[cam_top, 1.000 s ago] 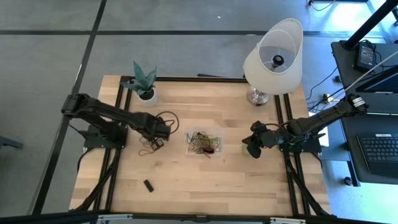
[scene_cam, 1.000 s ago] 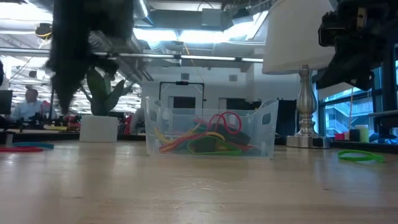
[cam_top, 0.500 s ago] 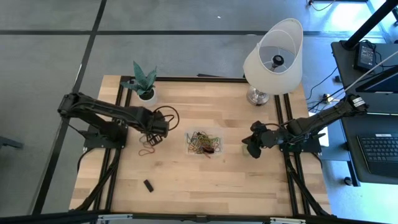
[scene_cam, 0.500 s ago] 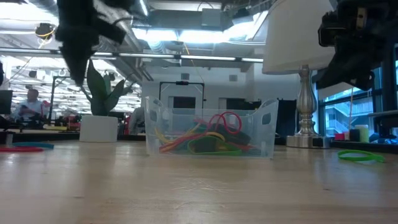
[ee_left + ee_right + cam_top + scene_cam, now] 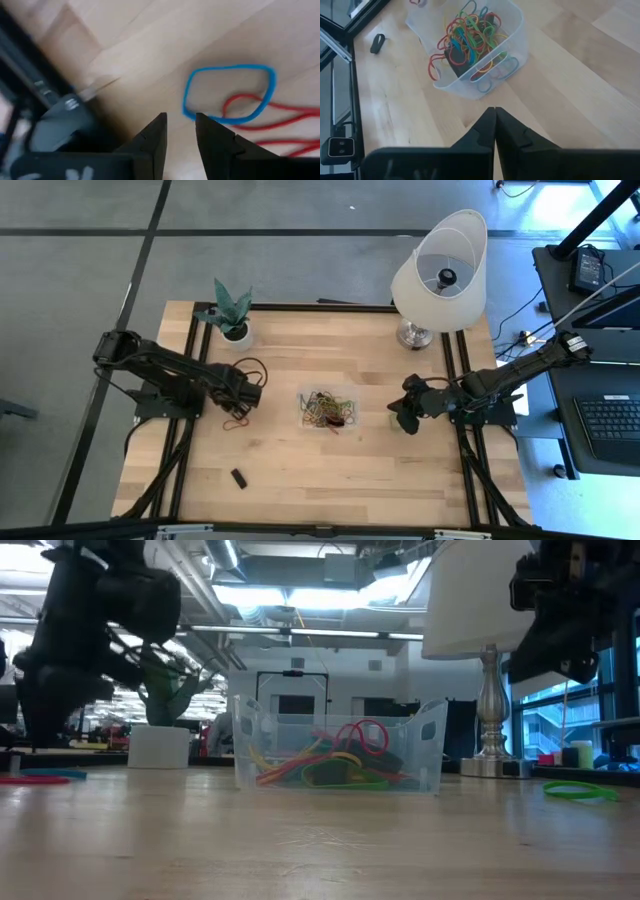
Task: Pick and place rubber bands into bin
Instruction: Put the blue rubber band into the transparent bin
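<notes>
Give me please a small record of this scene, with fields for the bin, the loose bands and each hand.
bin: clear bin at table centre, holding many coloured rubber bands
loose bands: blue band and red band on the wood in front of the left hand; green band on the table, apart from the bin
left hand: left hand low over the table, fingers slightly apart, empty
right hand: right hand shut, empty, pointing toward the bin

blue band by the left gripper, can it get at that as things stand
Probably yes. The blue band lies flat on bare table just ahead of the left gripper, jaws slightly apart, nothing between; a red band overlaps it.
</notes>
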